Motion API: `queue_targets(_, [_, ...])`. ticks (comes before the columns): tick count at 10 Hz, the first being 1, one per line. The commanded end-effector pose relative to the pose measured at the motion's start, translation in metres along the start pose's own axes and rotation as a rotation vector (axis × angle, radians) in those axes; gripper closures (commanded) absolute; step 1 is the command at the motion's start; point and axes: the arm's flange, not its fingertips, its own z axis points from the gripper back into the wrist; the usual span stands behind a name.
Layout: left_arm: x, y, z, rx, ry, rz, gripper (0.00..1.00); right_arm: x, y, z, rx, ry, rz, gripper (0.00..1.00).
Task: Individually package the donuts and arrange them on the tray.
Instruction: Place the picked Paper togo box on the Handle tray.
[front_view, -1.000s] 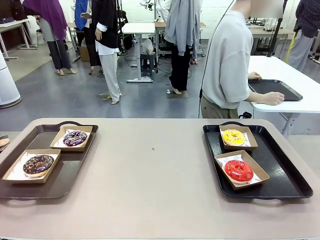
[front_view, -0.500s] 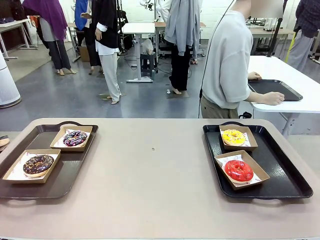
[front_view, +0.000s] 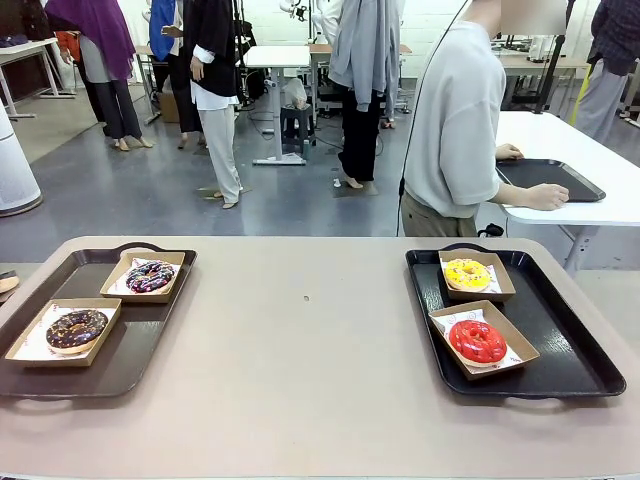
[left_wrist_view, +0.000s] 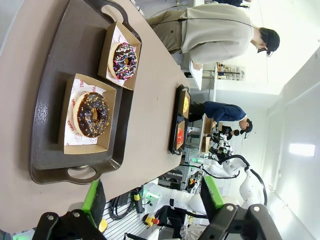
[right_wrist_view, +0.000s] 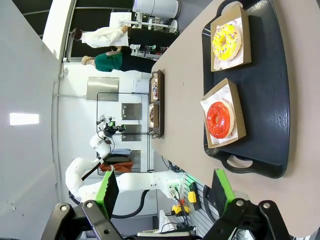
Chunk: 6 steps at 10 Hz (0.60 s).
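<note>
Leftmost, a dark tray (front_view: 140, 365) holds two open boxes: the chocolate sprinkled donut (front_view: 76, 329) in the near one, the purple-pink sprinkled donut (front_view: 150, 276) in the far one. Across bare tabletop (front_view: 310, 350), a black tray (front_view: 570, 350) carries the yellow donut (front_view: 467, 273) boxed at the far end and the red donut (front_view: 477, 341) boxed nearer. Left gripper (left_wrist_view: 152, 202) and right gripper (right_wrist_view: 165, 192) both hang clear with fingers apart, holding nothing.

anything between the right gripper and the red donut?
Nothing visible. In the right wrist view the right gripper is open, off the table's near edge, with only bare table and tray rim before the red donut. The red donut sits uncovered in its open box, the yellow donut behind it.
</note>
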Motion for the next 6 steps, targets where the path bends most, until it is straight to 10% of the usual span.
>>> queue_targets(1, [-0.0013, -0.0023, 0.0014, -0.006, -0.005, 0.004, 0.00, -0.0011, 0.0016, 0.0003, 0.000, -0.005, 0.005, 0.02])
queue_targets(6, [-0.0013, -0.0023, 0.0014, -0.006, -0.005, 0.004, 0.00, -0.0011, 0.0016, 0.0003, 0.000, -0.005, 0.005, 0.02])
